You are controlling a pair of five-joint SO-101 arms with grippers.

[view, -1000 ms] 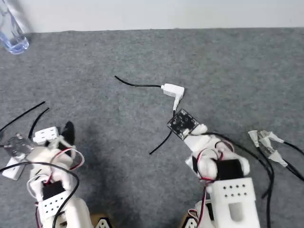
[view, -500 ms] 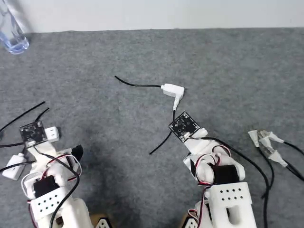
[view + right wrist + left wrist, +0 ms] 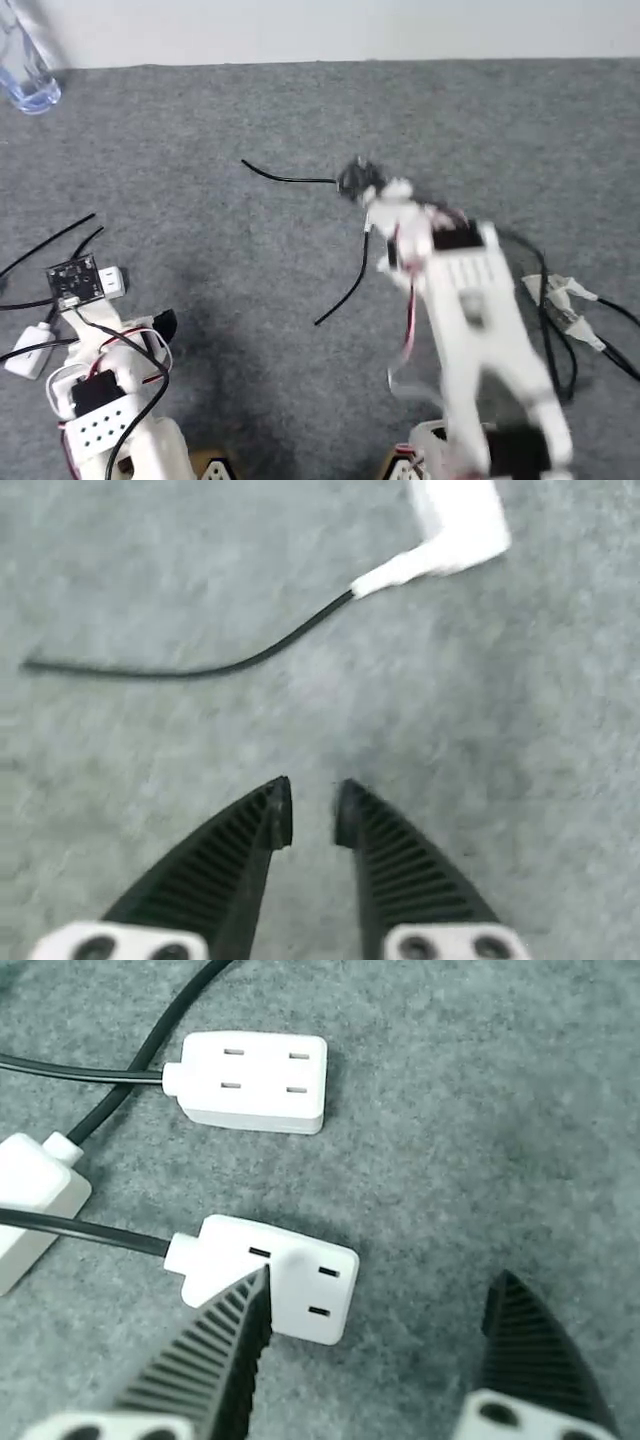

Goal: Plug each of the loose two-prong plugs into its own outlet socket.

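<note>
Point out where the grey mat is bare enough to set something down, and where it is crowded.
Bare: the wide strip along the wall from the bottle to the right edge, and the patch between the left arm and the loose black cord. Crowded: the left edge with sockets and cords, and the right edge with tangled plugs.
</note>
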